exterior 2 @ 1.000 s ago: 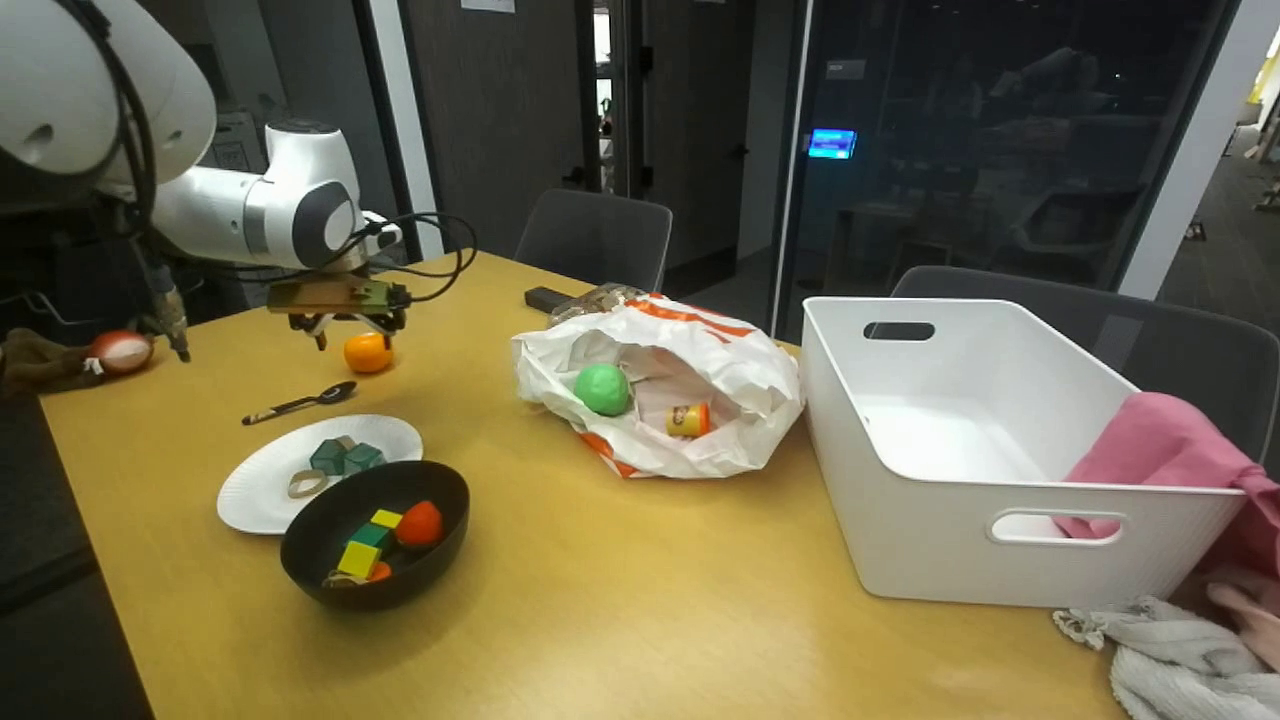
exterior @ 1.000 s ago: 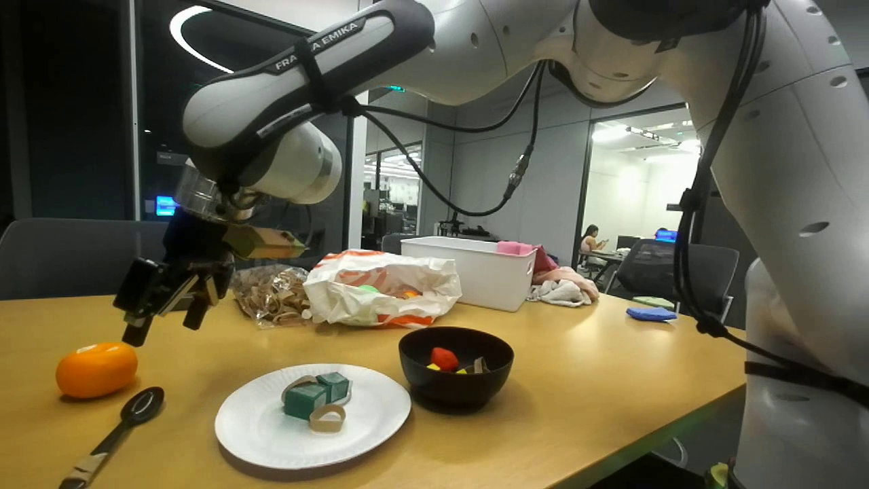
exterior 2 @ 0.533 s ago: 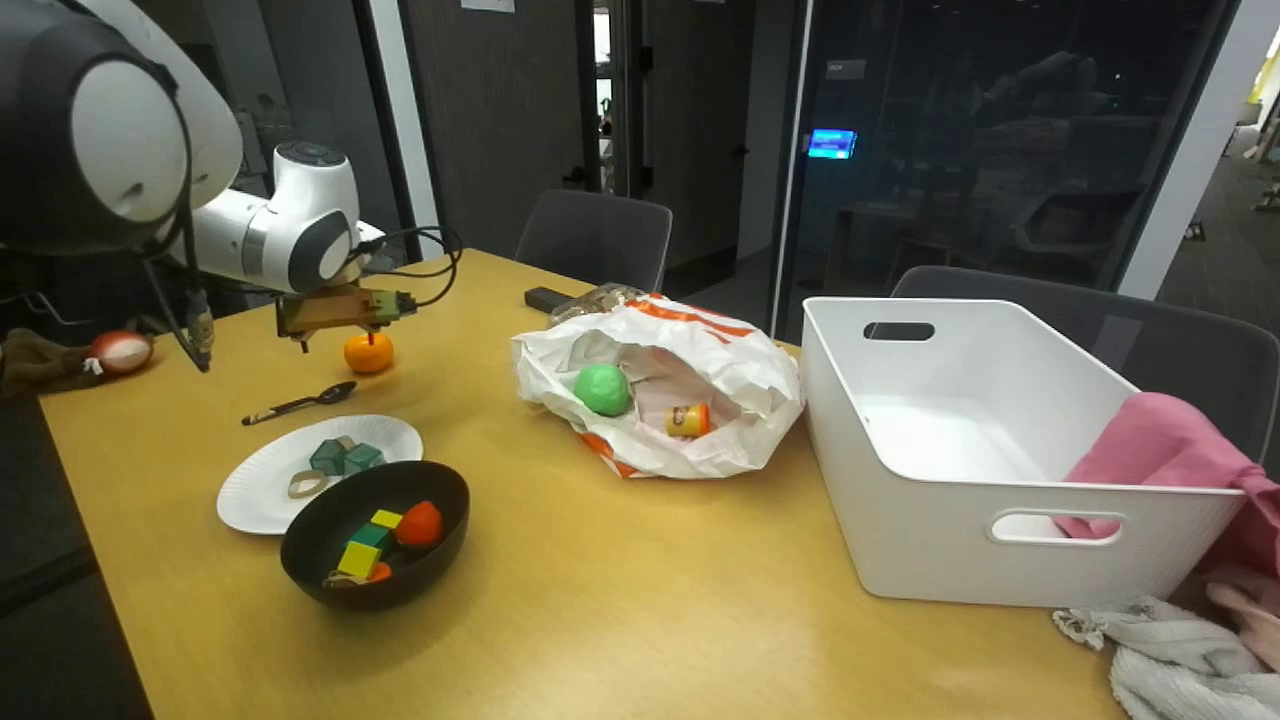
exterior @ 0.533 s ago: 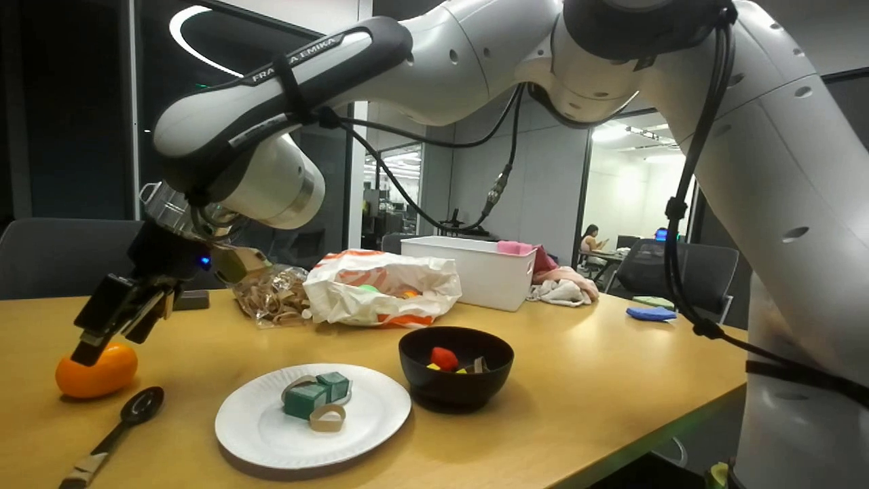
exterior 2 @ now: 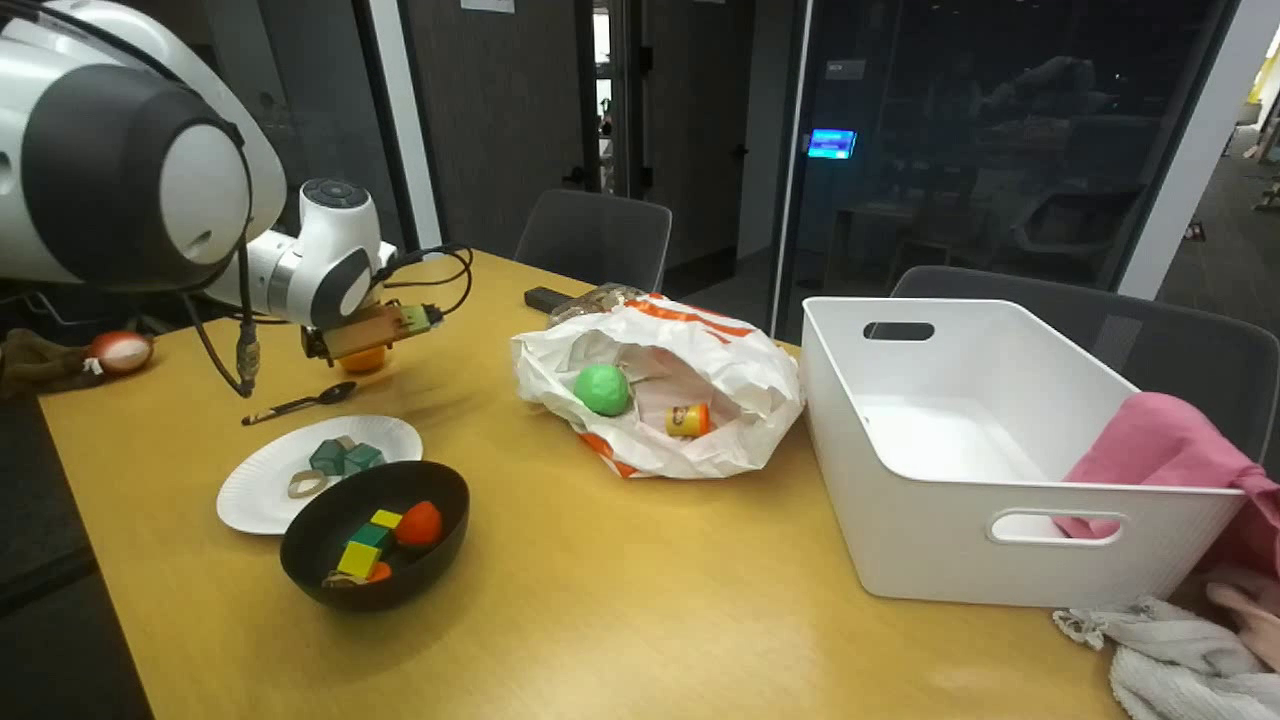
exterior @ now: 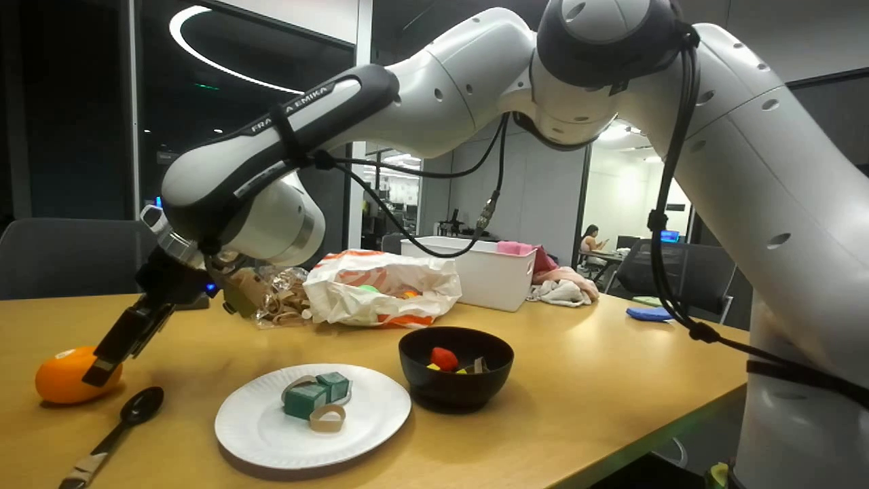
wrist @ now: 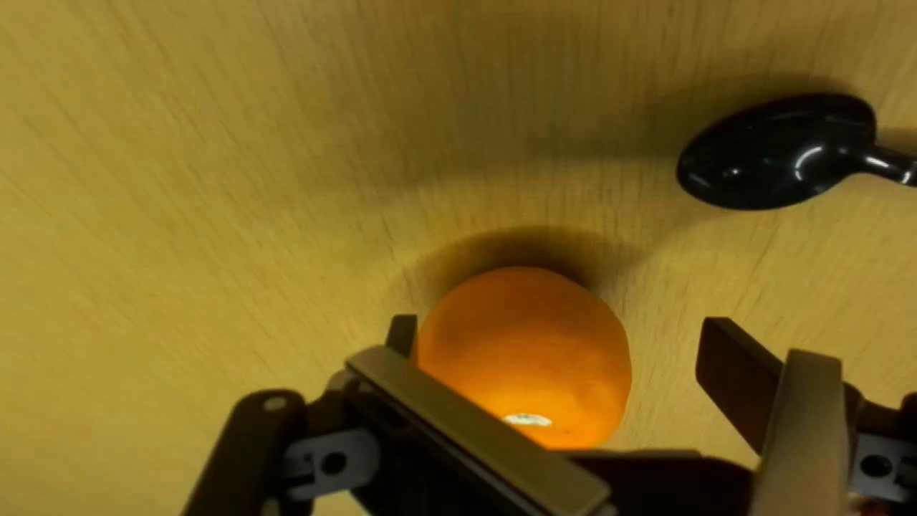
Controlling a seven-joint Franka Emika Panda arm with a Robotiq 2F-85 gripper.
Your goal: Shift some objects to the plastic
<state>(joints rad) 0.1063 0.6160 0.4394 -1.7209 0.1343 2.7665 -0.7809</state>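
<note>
A large orange fruit (wrist: pixel 526 344) with a small white sticker lies on the table, seen also in both exterior views. My gripper (wrist: pixel 562 338) is lowered over it with the jaws wide apart. In the wrist view the orange sits between the fingers, right up against the left one, while bare wood shows before the right finger (wrist: pixel 738 373). Whether the left finger touches it I cannot tell. The plastic, a crumpled white bag (exterior 2: pixel 765 400) with orange-red print, lies with its mouth open. Inside it are a green ball (exterior 2: pixel 602 389) and a small yellow tub (exterior 2: pixel 687 420) with an orange end.
A black spoon (wrist: pixel 777 154) lies close to the orange. Nearby stand a white plate (exterior: pixel 254 435) with teal cubes and a black bowl (exterior: pixel 455 390) holding coloured pieces. Beyond the bag is a tall white box (exterior 2: pixel 1000 545); a clear bag of brown strips (exterior: pixel 282 299) adjoins the bag.
The arm has come down and outward, bringing the open gripper from above the orange to around it. In an exterior view the orange has shifted slightly to the left.
</note>
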